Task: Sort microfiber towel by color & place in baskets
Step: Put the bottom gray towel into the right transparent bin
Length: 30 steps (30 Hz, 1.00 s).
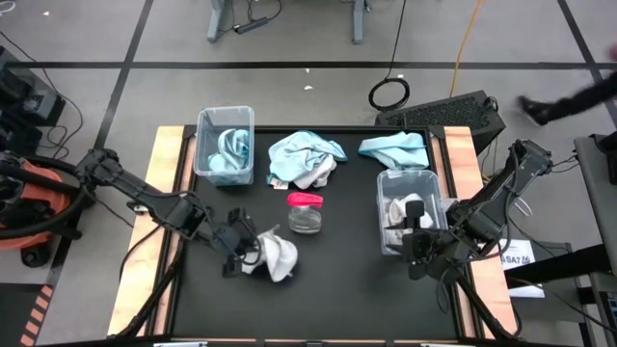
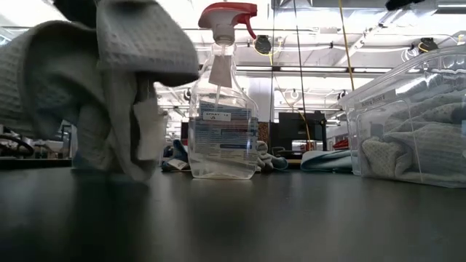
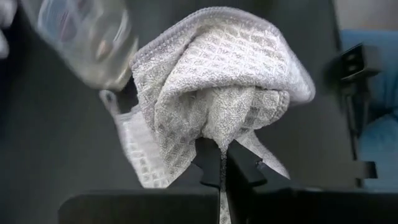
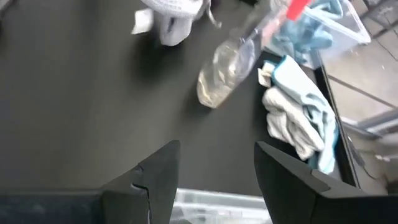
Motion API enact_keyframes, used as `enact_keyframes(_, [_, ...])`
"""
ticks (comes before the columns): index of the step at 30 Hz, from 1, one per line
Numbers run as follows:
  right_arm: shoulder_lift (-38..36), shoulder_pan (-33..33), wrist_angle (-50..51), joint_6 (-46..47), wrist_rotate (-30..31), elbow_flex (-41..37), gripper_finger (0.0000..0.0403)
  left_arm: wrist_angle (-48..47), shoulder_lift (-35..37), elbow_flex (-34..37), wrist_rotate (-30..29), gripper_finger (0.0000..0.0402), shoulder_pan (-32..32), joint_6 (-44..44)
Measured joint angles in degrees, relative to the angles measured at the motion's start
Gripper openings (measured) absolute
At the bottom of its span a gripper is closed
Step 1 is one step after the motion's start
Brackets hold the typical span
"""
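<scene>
Grey towel (image 3: 217, 81) pinched in closed left fingers (image 3: 211, 163) | right fingers (image 4: 283, 171) partly open, empty, above basket (image 1: 384, 183)

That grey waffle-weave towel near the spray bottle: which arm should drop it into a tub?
Probably the left. Its tool is already shut on the grey waffle-weave towel. The right tool hangs open and empty by the clear plastic tub holding pale towels, so it would first have to take the towel.

— Any writing you can read?
— The spray bottle (image 2: 222, 109) carries a printed label (image 2: 221, 131), but its words are too small. A tag hangs on the grey towel (image 2: 95, 80), also illegible.
</scene>
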State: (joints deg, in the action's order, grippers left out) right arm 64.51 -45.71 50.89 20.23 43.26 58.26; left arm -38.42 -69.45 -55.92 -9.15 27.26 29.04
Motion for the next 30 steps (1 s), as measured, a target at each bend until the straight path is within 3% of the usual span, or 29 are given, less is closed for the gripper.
enact_keyframes(23, [0.4, 0.1, -24.9, -17.5, -7.4, 0.0, 0.0198, 31.0, -3.8, 0.0, 1.0, 0.0002, 0.5, -25.5])
enact_keyframes(30, [3.0, 2.3, -29.9, -20.6, -9.5, 0.0, 0.0235, 40.1, -7.7, 0.0, 1.3, 0.0002, -1.2, -33.1])
